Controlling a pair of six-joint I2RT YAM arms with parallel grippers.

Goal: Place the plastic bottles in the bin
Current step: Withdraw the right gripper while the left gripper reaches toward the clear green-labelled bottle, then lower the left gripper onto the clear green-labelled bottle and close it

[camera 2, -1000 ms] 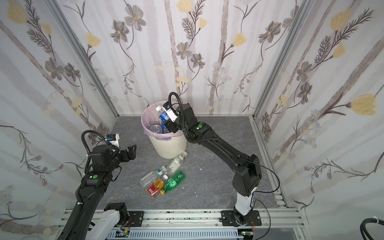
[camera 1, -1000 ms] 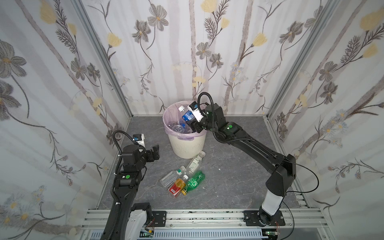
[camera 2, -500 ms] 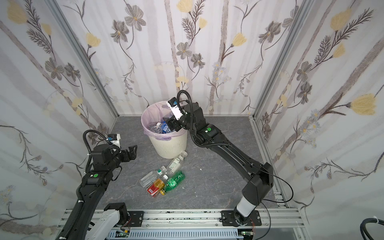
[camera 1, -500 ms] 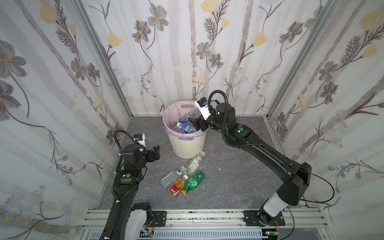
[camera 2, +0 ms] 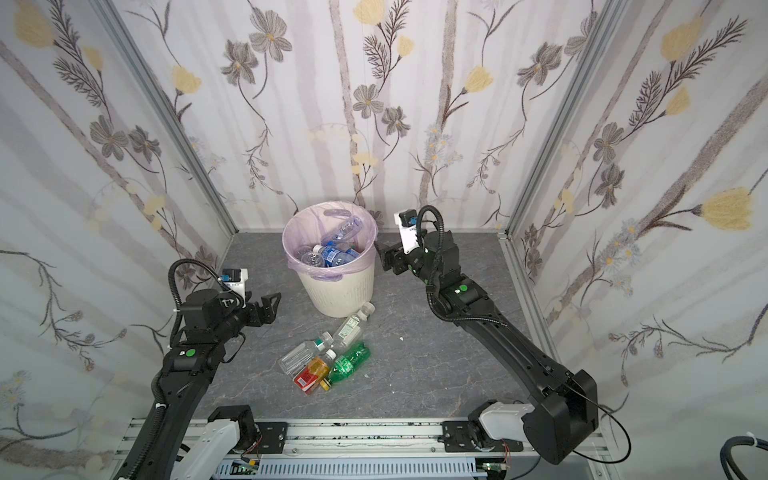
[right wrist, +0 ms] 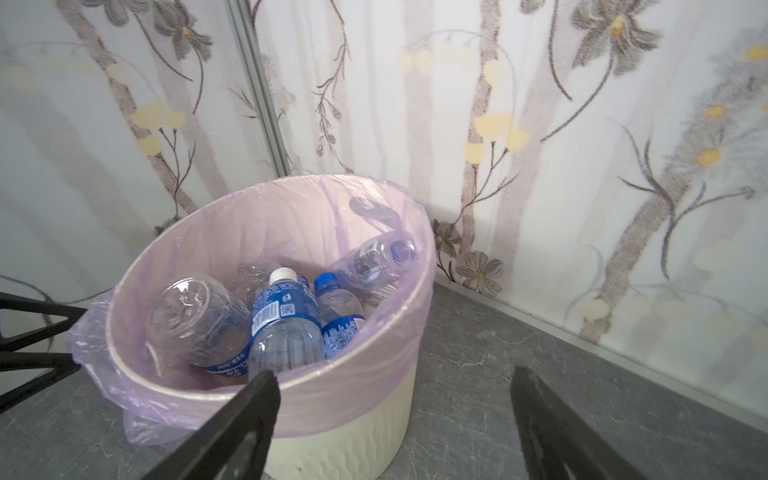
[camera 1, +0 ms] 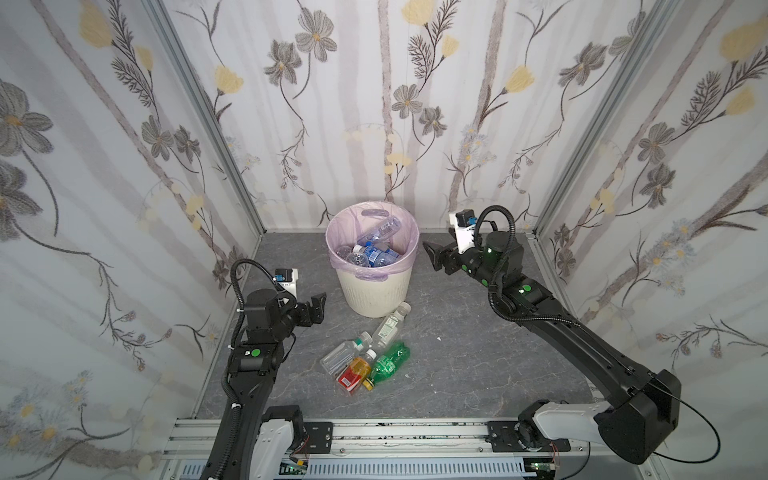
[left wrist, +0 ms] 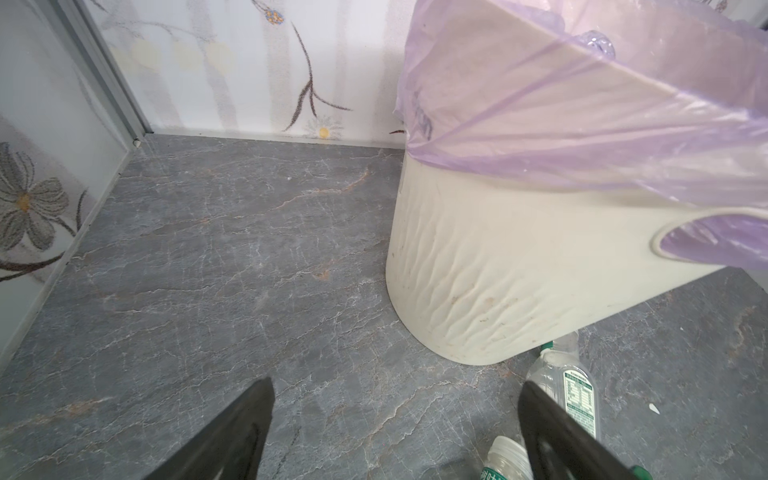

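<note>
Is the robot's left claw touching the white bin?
Apart. In a top view, a strip of bare grey floor shows between the open left gripper and the bin.

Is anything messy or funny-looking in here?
Yes. On the floor in front of the bin lie two clear bottles, an amber bottle and a green bottle, all tipped on their sides. The bin's lilac bag hangs crooked, sagging lower at the front. A tiny white scrap lies nearby.
</note>
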